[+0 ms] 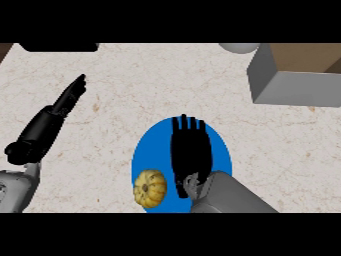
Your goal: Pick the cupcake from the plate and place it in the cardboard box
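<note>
Right hand (188,150) flat, fingers straight, holding nothing, over blue plate (147,150); cupcake (150,188) on plate just left of its wrist; cardboard box (306,75) far ahead-right; left hand (68,97) open.

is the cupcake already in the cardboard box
No, the cupcake sits on the blue plate beside the right hand, far from the cardboard box.

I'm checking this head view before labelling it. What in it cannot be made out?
- Cardboard box: cut off by the upper edge; its inside is mostly hidden.
- Blue plate: the right hand covers its middle; the lower rim is cut off.
- Cupcake: its lower end runs out of view.
- Grey round thing and dark thing at the top: cut off, unidentifiable.
</note>
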{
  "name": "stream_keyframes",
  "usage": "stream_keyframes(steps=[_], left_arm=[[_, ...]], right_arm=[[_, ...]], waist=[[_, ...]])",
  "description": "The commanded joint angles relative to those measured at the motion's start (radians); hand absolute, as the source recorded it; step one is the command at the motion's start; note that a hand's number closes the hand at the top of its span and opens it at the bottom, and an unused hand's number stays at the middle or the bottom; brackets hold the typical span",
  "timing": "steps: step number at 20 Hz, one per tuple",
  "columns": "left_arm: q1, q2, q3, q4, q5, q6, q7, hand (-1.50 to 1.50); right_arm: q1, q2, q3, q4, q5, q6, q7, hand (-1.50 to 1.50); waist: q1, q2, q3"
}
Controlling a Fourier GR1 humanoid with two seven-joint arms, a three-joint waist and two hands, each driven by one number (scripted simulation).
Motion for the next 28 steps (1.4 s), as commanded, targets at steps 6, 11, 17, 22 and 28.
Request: stream_keyframes(steps=[6,11,17,22,28], left_arm=[[-0.002,-0.022,0.035,-0.088,-0.007,-0.039,0.077,0.0],[-0.032,-0.065,0.055,0.049,-0.066,-0.043,-0.009,0.0],[0.027,-0.05,0.063,-0.083,-0.074,-0.075,0.061,0.0],[-0.012,-0.057,0.057,-0.031,-0.063,-0.067,0.035,0.0],[-0.003,-0.073,0.061,-0.016,-0.07,-0.048,0.036,0.0]], right_arm=[[0.044,0.032,-0.063,0.109,0.061,-0.011,-0.029,-1.5],[0.014,0.033,-0.003,0.055,0.141,0.017,-0.104,1.5],[0.032,0.029,0.006,0.135,0.286,-0.1,-0.229,1.5],[0.069,-0.159,0.184,-0.085,0.066,-0.046,-0.798,1.5],[0.125,-0.443,0.185,-0.334,0.001,-0.192,-1.212,1.5]], waist=[[0.005,0.001,0.0],[0.0,0.002,0.0],[0.006,0.001,0.0],[0.028,0.006,0.005],[-0.022,0.002,0.005]])
